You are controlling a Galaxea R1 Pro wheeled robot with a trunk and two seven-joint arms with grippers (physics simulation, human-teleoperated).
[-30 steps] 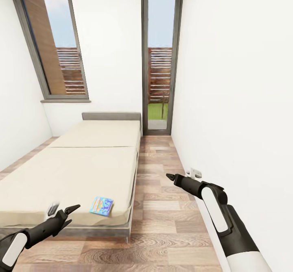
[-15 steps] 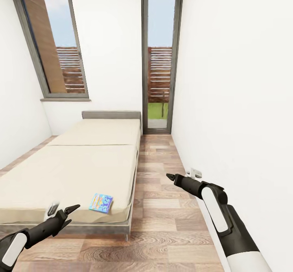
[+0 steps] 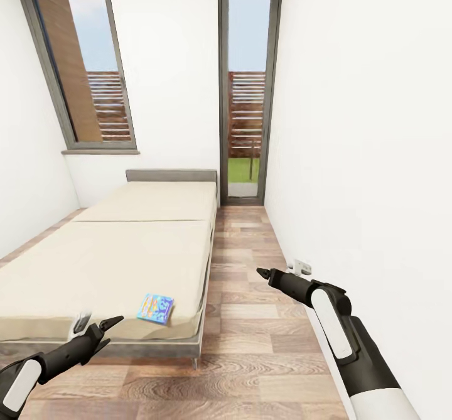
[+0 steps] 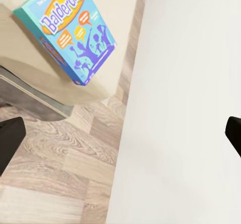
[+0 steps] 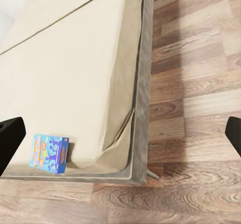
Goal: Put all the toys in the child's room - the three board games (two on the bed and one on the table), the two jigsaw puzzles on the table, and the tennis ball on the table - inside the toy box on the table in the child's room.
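Board game (image 3: 156, 307) flat on bed (image 3: 113, 263), long axis crosswise.

You are in a home bedroom: a low bed (image 3: 125, 244) with a plain beige mattress and grey headboard (image 3: 171, 176) ahead of your left gripper (image 3: 107, 332), a wood-plank floor (image 3: 251, 344), white walls, and two tall grey-framed windows (image 3: 81, 68) facing a slatted fence outside.

Bed (image 3: 113, 250) w/ sm blue board game (image 3: 156, 307) near corner.
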